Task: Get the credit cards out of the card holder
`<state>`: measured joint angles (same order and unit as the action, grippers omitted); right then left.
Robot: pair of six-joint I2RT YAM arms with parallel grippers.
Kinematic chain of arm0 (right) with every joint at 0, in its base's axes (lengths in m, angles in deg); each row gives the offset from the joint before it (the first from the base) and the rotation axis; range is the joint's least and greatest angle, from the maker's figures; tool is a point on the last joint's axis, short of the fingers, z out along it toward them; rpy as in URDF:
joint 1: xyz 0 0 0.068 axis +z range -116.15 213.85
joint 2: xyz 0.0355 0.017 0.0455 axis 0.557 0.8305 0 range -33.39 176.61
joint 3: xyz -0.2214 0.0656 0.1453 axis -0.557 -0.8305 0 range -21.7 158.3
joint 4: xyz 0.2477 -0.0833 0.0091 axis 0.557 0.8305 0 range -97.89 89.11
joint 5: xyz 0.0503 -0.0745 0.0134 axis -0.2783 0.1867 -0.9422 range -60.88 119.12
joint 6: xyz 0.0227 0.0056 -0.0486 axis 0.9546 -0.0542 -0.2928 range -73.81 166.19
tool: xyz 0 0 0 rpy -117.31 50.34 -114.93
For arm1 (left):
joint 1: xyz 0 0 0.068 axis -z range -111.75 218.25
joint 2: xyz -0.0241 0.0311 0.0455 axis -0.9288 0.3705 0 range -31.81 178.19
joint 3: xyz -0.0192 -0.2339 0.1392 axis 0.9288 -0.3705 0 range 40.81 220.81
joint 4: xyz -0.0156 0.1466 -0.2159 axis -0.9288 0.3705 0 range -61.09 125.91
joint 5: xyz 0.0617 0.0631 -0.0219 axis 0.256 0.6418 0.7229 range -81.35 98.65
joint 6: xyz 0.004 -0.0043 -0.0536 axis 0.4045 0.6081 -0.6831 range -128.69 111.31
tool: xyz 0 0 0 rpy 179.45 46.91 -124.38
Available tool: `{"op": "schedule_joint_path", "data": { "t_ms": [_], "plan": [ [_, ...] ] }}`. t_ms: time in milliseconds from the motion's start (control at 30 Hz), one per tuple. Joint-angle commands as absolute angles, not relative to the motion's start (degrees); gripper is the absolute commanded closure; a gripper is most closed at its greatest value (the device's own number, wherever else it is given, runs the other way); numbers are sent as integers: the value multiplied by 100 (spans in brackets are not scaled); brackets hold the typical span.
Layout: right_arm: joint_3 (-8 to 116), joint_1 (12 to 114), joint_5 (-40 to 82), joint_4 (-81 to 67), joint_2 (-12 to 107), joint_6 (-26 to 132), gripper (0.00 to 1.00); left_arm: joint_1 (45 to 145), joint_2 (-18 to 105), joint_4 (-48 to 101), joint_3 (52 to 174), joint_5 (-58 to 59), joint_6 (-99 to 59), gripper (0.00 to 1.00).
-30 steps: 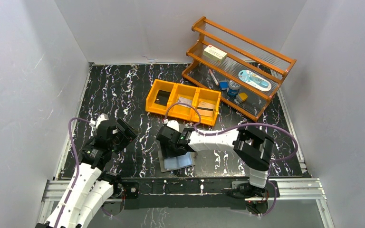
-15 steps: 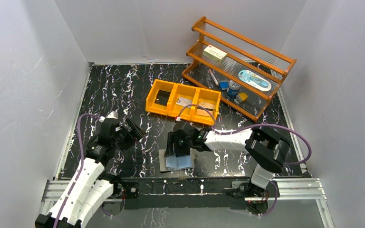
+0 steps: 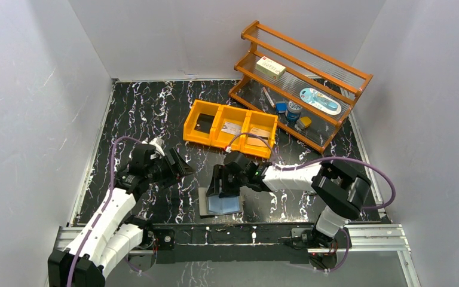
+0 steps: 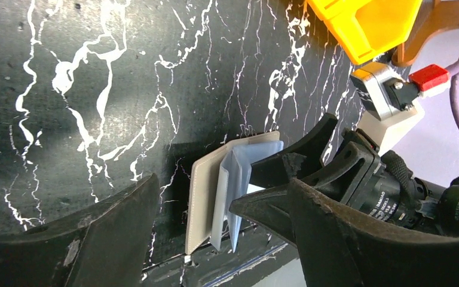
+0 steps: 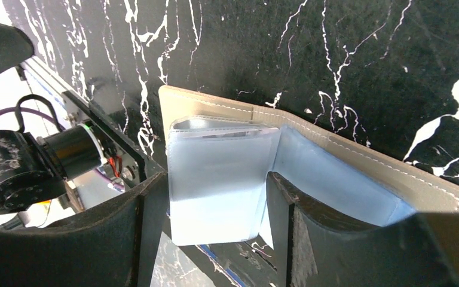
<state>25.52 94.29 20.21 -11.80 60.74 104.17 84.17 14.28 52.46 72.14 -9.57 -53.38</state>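
The card holder (image 3: 221, 205) lies open near the table's front edge, grey cover down, pale blue-grey sleeves up. My right gripper (image 3: 220, 184) hangs over it, open. In the right wrist view its jaws (image 5: 212, 179) straddle the raised inner sleeve leaf (image 5: 221, 167) of the card holder (image 5: 358, 164). No card shows in the sleeves. A black credit card (image 3: 203, 125), a silvery one (image 3: 232, 128) and a tan one (image 3: 260, 137) lie in the orange bin. My left gripper (image 3: 176, 164) is open, left of the holder.
The orange three-compartment bin (image 3: 227, 144) stands behind the holder. A wooden rack (image 3: 334, 64) at the back right carries a cream box (image 3: 271, 67) and small items. The metal rail (image 3: 233, 234) runs just in front of the holder. White walls close in the sides.
My left arm has swung right and forward, bringing its open gripper close to the holder. The right arm's elbow has moved right; its jaws stay over the holder and stand slightly wider.
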Motion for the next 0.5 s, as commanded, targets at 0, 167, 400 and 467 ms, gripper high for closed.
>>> {"op": "schedule_joint_path", "data": {
  "t_ms": [0,167,400,467],
  "plan": [
    [2415,9350,1812,-1612,5775,10535,31,8394,1538,5118,7121,-1478,-5168,24],
    [2157,9232,1644,-1867,5699,10706,33,8392,1654,5081,7122,-1616,-5080,24],
    [1975,9185,1576,-2079,5526,10790,36,8390,1732,5075,7126,-1752,-4984,25],
    [1933,9179,1565,-2143,5469,10798,37,8394,1730,5076,7131,-1751,-4989,25]
  ]
}}
